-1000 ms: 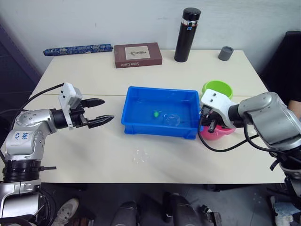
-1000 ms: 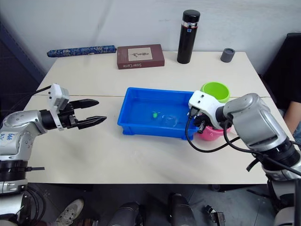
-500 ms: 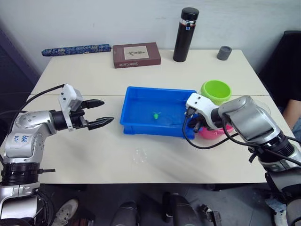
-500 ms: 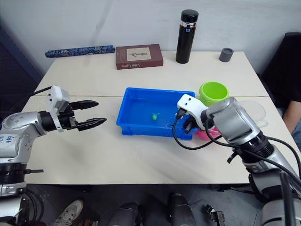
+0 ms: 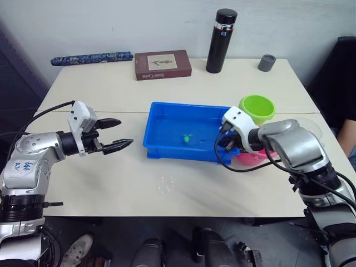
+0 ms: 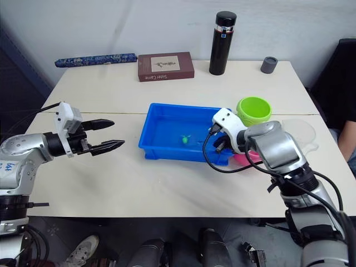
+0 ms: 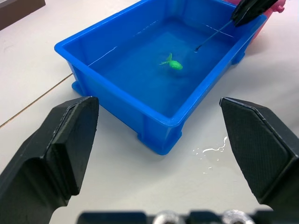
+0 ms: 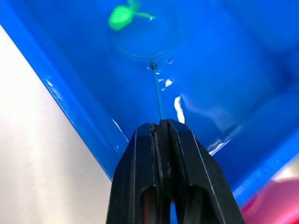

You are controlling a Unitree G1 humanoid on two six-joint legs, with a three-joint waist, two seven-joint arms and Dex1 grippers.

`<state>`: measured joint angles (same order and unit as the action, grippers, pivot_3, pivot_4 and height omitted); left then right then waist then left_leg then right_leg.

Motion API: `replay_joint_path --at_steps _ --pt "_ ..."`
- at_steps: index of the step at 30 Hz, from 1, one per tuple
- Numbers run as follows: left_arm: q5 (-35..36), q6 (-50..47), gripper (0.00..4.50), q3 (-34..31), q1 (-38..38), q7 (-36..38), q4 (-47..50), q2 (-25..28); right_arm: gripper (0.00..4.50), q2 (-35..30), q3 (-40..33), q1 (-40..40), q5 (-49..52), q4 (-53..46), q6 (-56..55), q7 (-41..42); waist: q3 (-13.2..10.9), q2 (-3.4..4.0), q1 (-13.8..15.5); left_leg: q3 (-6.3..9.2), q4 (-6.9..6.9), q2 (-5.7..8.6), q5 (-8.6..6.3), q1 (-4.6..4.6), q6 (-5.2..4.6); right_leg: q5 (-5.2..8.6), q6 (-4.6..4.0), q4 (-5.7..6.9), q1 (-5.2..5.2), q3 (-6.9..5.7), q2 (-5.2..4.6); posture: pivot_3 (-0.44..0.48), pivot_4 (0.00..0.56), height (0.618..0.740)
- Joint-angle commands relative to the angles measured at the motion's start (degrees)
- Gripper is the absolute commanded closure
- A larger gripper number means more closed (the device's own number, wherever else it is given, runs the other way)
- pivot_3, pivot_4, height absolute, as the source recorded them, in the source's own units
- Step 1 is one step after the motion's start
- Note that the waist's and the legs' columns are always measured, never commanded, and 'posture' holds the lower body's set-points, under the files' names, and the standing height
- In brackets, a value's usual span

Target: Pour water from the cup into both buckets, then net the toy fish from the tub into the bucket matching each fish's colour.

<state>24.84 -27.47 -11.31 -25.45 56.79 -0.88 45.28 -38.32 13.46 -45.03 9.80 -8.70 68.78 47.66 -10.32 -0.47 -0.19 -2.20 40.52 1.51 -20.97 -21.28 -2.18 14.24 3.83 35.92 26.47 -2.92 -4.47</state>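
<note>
The blue tub (image 5: 167,146) holds water and one green toy fish (image 5: 186,138). My right gripper (image 5: 225,143) hangs over the tub's right rim, shut on the thin stick of the net (image 8: 158,95). The net's hoop lies faint under the water, just beside the fish (image 8: 122,16). The lime green bucket (image 5: 257,107) and the pink bucket (image 5: 250,159) stand right of the tub, the pink one partly hidden by my right arm. The clear cup (image 6: 300,133) sits further right. My left gripper (image 5: 114,139) is open above the table, left of the tub.
At the back of the table stand a black flask (image 5: 221,40), a small grey cup (image 5: 267,62), a brown book (image 5: 163,64) and a blue patterned roll (image 5: 92,57). Water drops (image 5: 164,183) lie in front of the tub. A person (image 5: 347,133) sits at the right edge.
My right gripper has moved left from over the pink bucket to the tub's right rim, carrying the net's hoop toward the green fish. The left gripper has barely moved.
</note>
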Motion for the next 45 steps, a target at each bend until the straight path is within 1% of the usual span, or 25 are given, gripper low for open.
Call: replay_joint_path --at_steps 1,4,13,18,20,27,33,36,40,45 --pt "0.97 0.71 0.04 -1.35 -0.53 -0.21 1.33 0.42 4.5 -0.74 -4.79 1.01 3.36 -5.21 0.9 -0.28 0.0 0.0 -0.01 0.0 0.0 0.0 0.0 0.0 0.0 0.0 0.0 0.0 0.0 0.0 0.0 0.0 0.15 0.74" --pt "0.87 0.95 0.04 -0.77 -1.43 -0.12 0.71 -0.03 4.5 -0.67 -7.4 2.83 5.03 -7.8 0.61 -1.14 0.0 0.0 0.0 0.0 -0.03 -0.01 0.0 0.0 0.0 0.0 0.0 -0.01 0.0 0.01 0.0 0.0 0.15 0.74" --pt "0.48 1.85 0.04 0.72 -3.34 0.54 -0.51 -1.22 4.5 -0.1 -10.89 5.41 7.64 -10.21 -0.07 -4.3 0.0 0.0 0.03 0.0 -0.04 0.0 0.0 0.0 0.0 0.0 0.0 -0.02 0.0 0.01 0.0 0.0 0.15 0.74" --pt "-0.04 2.89 0.04 2.79 -6.45 1.46 -2.36 -2.55 4.5 -0.67 -12.86 5.81 10.39 -10.39 0.33 -4.25 0.0 0.0 0.09 0.0 -0.04 0.0 0.0 0.0 0.0 0.0 0.0 -0.02 0.0 0.0 0.0 0.0 0.15 0.74" --pt "-0.52 3.86 0.04 3.99 -8.66 1.99 -4.02 -3.25 4.5 -1.46 -15.11 5.64 11.2 -9.89 -0.22 -4.47 0.0 0.0 0.11 0.0 -0.04 0.0 0.0 0.0 -0.01 0.0 0.0 -0.03 0.0 0.0 0.0 0.0 0.15 0.74" --pt "-1.38 6.5 0.04 7.45 -15.71 3.82 -8.57 -6.63 4.5 -5.58 -21.44 4.49 10.51 -3.63 -4.36 -6.77 0.0 0.0 0.23 -0.01 -0.04 0.03 0.0 -0.01 -0.02 0.0 0.01 -0.04 -0.02 -0.02 0.0 0.0 0.15 0.74" --pt "-2.11 7.93 0.04 8.95 -17.79 4.79 -10.8 -8.24 4.5 -9.47 -24.56 4.45 8.82 1.39 -8.44 -9.75 0.0 0.0 0.03 -0.05 -0.06 0.02 0.01 0.0 -0.02 0.0 0.01 -0.04 -0.01 -0.01 0.02 0.0 0.15 0.74" --pt "-2.34 8.23 0.04 9.14 -17.49 5.3 -10.93 -8.27 4.5 -10.15 -24.83 4.01 7.86 2.91 -9.87 -11.7 0.0 0.0 0.03 -0.07 -0.1 0.01 0.01 0.01 -0.02 0.0 0.01 -0.04 0.0 0.01 0.04 0.0 0.15 0.74" --pt "-1.98 8.03 0.04 9.03 -16.8 5.78 -10.41 -8.61 4.5 -11.47 -23.15 4.13 3.42 6.5 -15.23 -15.28 0.0 0.0 0.12 -0.07 -0.1 0.02 0.01 0.01 -0.02 0.0 0.01 -0.04 0.0 0.03 0.02 0.0 0.15 0.74" --pt "-1.89 7.81 0.04 8.8 -16.06 5.56 -9.67 -8.63 4.5 -12.58 -21.55 5.9 -0.09 8.91 -19.53 -16.67 0.0 0.0 0.16 -0.07 -0.1 0.02 0.01 0.01 -0.03 0.0 0.01 -0.05 0.0 0.03 0.02 0.0 0.15 0.74"
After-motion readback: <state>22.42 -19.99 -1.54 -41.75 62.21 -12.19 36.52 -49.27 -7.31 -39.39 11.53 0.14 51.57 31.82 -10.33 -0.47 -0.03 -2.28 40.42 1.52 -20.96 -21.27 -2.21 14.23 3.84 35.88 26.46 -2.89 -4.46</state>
